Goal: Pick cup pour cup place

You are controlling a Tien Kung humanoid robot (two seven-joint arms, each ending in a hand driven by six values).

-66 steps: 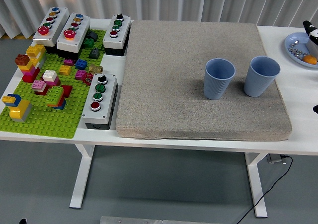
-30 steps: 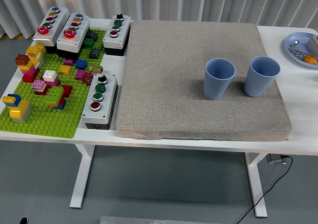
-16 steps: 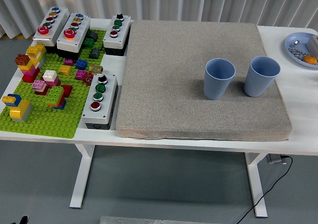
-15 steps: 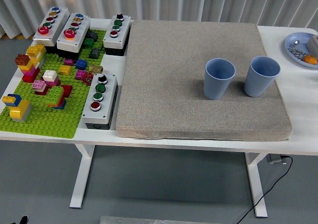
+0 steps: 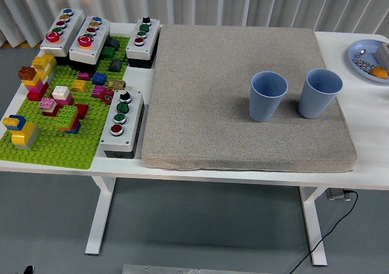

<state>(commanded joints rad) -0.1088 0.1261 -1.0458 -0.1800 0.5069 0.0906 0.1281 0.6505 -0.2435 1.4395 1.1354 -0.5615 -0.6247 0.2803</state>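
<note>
Two blue ribbed cups stand upright side by side on the grey-brown mat (image 5: 219, 73). The left cup (image 5: 267, 96) is near the mat's middle right. The right cup (image 5: 318, 93) stands close to the mat's right edge. Both look empty from above. Neither of my hands shows in the head view.
A green baseplate (image 5: 55, 146) with coloured bricks fills the table's left side, with several grey button boxes (image 5: 122, 123) around it. A blue plate (image 5: 364, 58) with small items and an orange piece sits at the far right edge.
A black hand that showed at the right edge over the blue plate 2.2 s ago has left the view. The cups have not moved.
</note>
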